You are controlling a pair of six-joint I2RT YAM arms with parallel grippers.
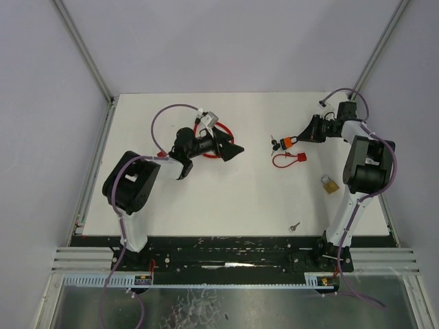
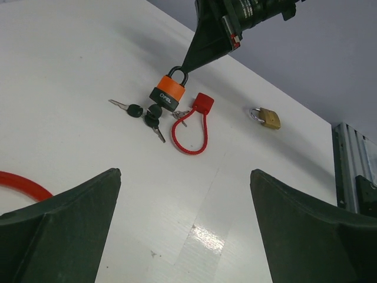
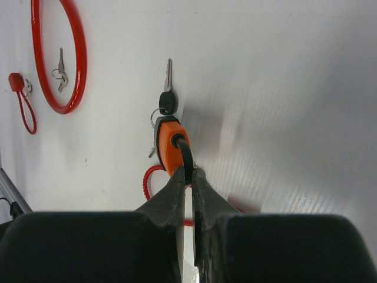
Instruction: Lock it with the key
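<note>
An orange padlock with a black shackle stands right of the table's middle. My right gripper is shut on that shackle, its tips pinching the black bow just behind the orange body. A bunch of black-headed keys lies against the padlock's base, one key pointing away from it. My left gripper is open and apart from the padlock, hovering over a red ring with nothing between its fingers.
A small red cable lock lies just in front of the orange padlock. A brass padlock sits by the right arm, and a lone key near the front edge. A red ring lies under the left gripper.
</note>
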